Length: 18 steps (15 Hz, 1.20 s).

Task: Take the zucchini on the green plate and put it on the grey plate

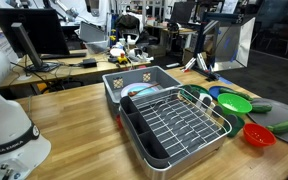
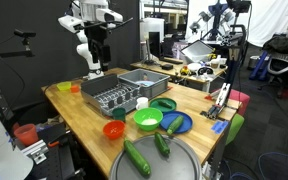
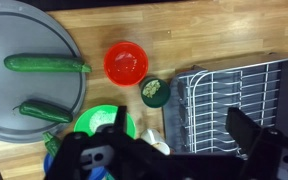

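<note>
The lime-green bowl [image 2: 148, 120] sits near the table's front, and nothing shows on it. It also shows in an exterior view [image 1: 234, 102] and, partly hidden by my gripper, in the wrist view [image 3: 102, 122]. The big grey plate [image 2: 174, 165] holds two zucchini: one long [image 2: 137, 158], one shorter [image 2: 162, 143]. In the wrist view the grey plate [image 3: 24, 25] carries both, the long one [image 3: 46, 64] and the shorter one [image 3: 44, 111] near its rim. My gripper [image 3: 164, 150] is open and empty, held high above the dish rack [image 2: 92, 48].
A wire dish rack [image 2: 114, 97] and a grey bin [image 2: 144, 77] stand mid-table. A red bowl [image 3: 125, 62], a small dark green bowl [image 3: 155, 92] and a blue plate [image 2: 176, 124] lie around the lime-green bowl. The table edge is close beyond the grey plate.
</note>
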Motion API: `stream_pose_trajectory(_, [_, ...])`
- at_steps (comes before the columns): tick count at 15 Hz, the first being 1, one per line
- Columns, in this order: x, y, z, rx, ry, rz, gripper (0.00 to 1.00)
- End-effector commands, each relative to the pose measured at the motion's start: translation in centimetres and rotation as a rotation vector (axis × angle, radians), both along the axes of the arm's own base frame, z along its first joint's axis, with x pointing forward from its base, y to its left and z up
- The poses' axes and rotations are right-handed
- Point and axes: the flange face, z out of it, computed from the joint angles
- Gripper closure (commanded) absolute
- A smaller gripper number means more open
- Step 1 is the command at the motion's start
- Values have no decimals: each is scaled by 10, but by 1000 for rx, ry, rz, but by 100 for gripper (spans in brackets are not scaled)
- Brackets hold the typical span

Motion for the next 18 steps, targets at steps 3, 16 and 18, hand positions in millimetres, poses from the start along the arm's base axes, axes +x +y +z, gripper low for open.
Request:
stream_pose_trajectory(3, [8,-3,-7,-25,-7,36,0])
stream_pose_trajectory(16, [65,8,-43,-48,-147,171,0])
stream_pose_trajectory(18, [63,8,-40,-48,-153,171,0])
